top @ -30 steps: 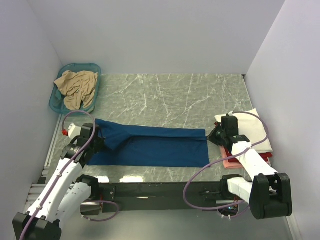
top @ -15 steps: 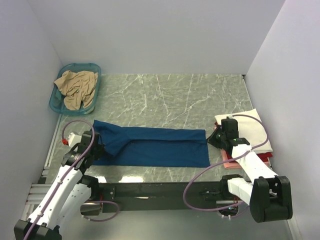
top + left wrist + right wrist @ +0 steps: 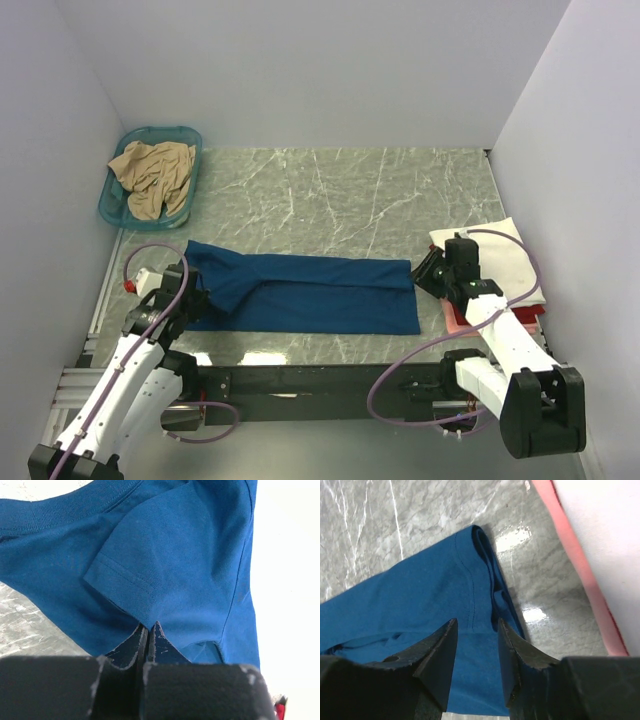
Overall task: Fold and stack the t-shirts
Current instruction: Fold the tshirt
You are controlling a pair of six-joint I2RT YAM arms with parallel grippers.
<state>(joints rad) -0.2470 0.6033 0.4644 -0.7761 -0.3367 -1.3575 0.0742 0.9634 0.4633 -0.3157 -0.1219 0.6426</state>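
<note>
1. Top view: The dark blue t-shirt (image 3: 310, 292) lay flat in a long strip across the lower middle of the frame, on the grey table (image 3: 340, 190). It looked thin, soft and floppy. I think it would sag if lifted at one spot, so holding both ends looked best. The left pincer (image 3: 196, 292) sat at its left end and the right pincer (image 3: 428, 272) at its right end. A tan t-shirt (image 3: 150, 175) lay bunched up in the teal basket (image 3: 190, 132) at the upper left. At the right edge, a cream-white t-shirt (image 3: 505, 260) lay folded on top of a pink t-shirt (image 3: 455, 320).

2. Left wrist view: The left pincer (image 3: 148, 629) was pressed together at the bottom middle and seemed to pinch a fold of the blue cloth. The dark blue t-shirt (image 3: 190, 555) filled most of the frame, with a short sleeve (image 3: 130, 575) folded over its body. The cloth looked light, so I think a small pinch was enough.

3. Right wrist view: The right pincer (image 3: 476, 630) was spread apart at the bottom and held nothing. The dark blue t-shirt (image 3: 420, 595) lay under it, at the left and middle. Its end was doubled over and thicker, a good place to grab, I think. The pink t-shirt (image 3: 580, 575) ran down the upper right beside the cream-white t-shirt (image 3: 605, 525), apart from the blue one.
</note>
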